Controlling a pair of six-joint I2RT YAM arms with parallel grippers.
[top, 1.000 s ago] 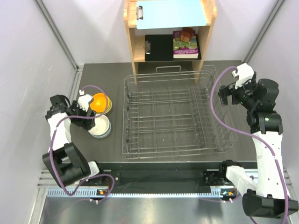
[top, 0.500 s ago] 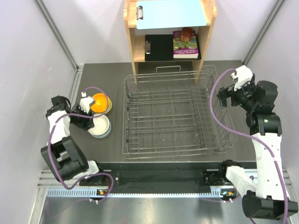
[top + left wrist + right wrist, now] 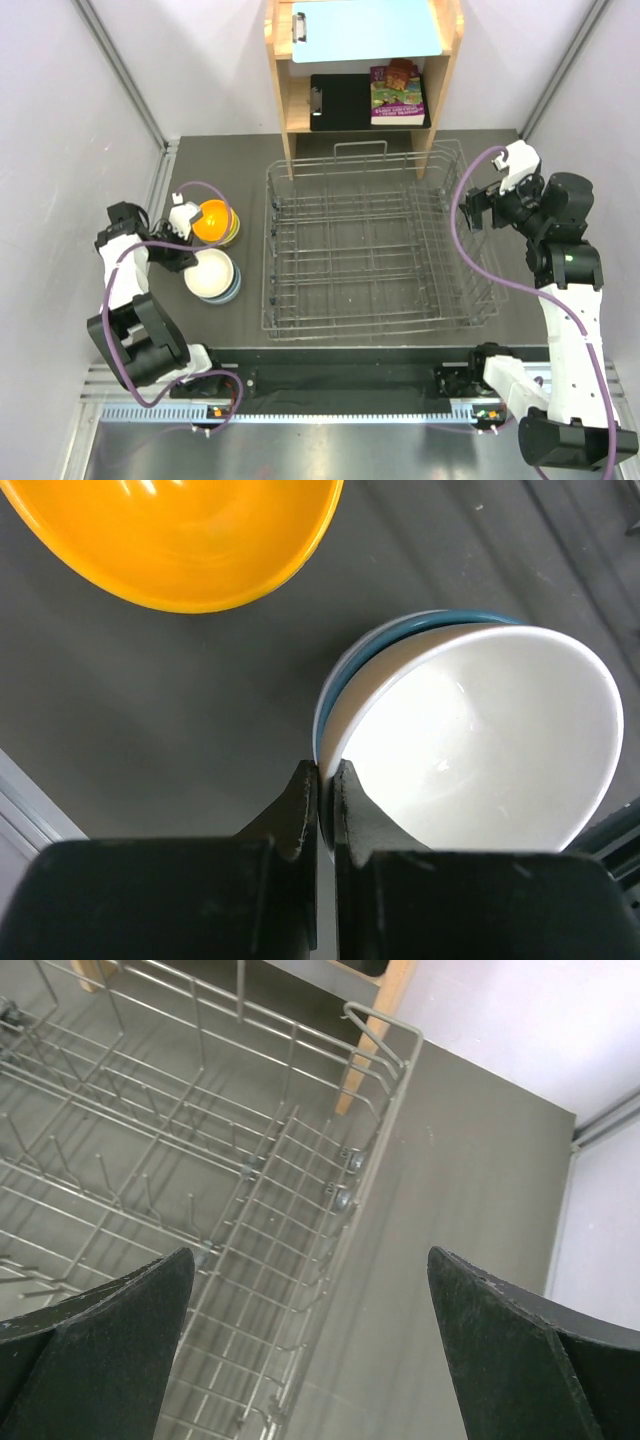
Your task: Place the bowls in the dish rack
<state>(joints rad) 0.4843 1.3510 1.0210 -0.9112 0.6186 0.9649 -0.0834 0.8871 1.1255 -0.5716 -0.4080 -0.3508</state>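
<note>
The left gripper (image 3: 325, 780) is pinched shut on the thin rim of the white bowl (image 3: 480, 750), which sits tilted inside the blue bowl (image 3: 420, 623) at nine o'clock of the dish rack (image 3: 370, 322). The orange bowl (image 3: 180, 530) lies at twelve o'clock of the pair. The white bowl looks glossy, rigid, light and breakable, so it calls for a firm rim hold. The right gripper (image 3: 310, 1260) hangs wide open and empty over the rack's three o'clock wall.

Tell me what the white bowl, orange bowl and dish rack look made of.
The white bowl: glossy, probably glazed ceramic or plastic, bright highlights. The orange bowl: likewise glossy, streaky reflections. The dish rack: bare metal wire, dull silver, thin rods.
</note>
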